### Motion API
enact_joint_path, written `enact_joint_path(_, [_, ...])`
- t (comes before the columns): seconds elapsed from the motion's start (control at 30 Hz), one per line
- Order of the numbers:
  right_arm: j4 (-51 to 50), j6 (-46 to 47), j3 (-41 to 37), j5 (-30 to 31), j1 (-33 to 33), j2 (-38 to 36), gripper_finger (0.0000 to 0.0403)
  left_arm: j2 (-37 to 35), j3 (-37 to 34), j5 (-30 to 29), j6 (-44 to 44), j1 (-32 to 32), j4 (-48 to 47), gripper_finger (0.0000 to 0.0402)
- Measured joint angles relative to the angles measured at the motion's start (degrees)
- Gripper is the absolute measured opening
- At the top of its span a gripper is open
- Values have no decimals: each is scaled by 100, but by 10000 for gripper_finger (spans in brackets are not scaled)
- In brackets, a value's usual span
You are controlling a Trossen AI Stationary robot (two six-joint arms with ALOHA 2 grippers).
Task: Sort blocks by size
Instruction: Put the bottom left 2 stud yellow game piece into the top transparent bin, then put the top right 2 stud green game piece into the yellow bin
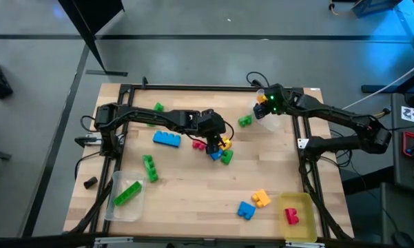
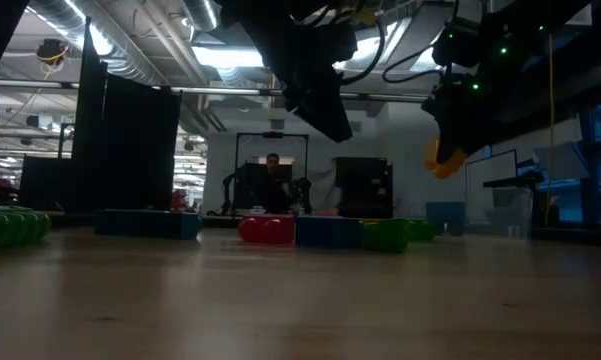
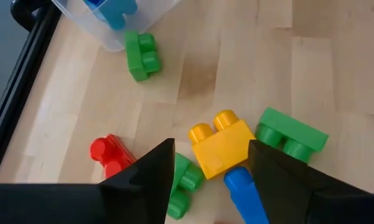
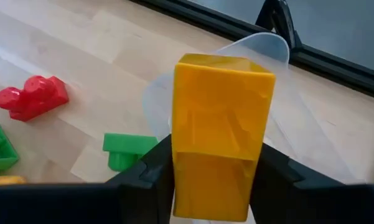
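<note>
A: Pale wood surface [image 1: 193, 200], dark frame round it, dim workshop behind w/ a person seated far back (low view). Where are the blocks?

B: Main cluster mid-surface under the left hand [image 3: 211, 177]: yellow block [image 3: 223, 143] well below its fingers, green block [image 3: 291, 132] just beside, blue block [image 3: 246, 196] and red block [image 3: 109, 152] close by. Hand's spread, fingers high above the yellow one, not clamped on it.

A: Right side?

B: Right hand [image 4: 215, 171] is at the far right corner, over a clear tray [image 4: 267, 50]. It's clenched on an orange-yellow block [image 4: 219, 134], held up off the surface (low view shows it hanging).

A: Rest?

B: Long blue block [image 1: 167, 139] left of centre; long green block [image 1: 127, 193] in the near-left clear tray [image 1: 124, 210]; red piece in the yellow tray [image 1: 299, 219] near right, blue + orange ones just beside it.
</note>
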Motion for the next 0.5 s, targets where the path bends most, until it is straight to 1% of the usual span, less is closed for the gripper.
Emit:
enact_joint_path(0.17, [-179,0,0,0,0,7,213,0,0,-4,105,2,0,170])
enact_joint_path(0.3, [-140,0,0,-26,9,7,254,-9,0,-4,158,2,-53,151])
enact_joint_path(0.4, [-28,-40,0,-207,11,7,270,-147,-2,0,305,24,-240,133])
enact_joint_path(0.5, [222,-536,4,-622,34,4,276,-455,-4,-2,300,96,-462,118])
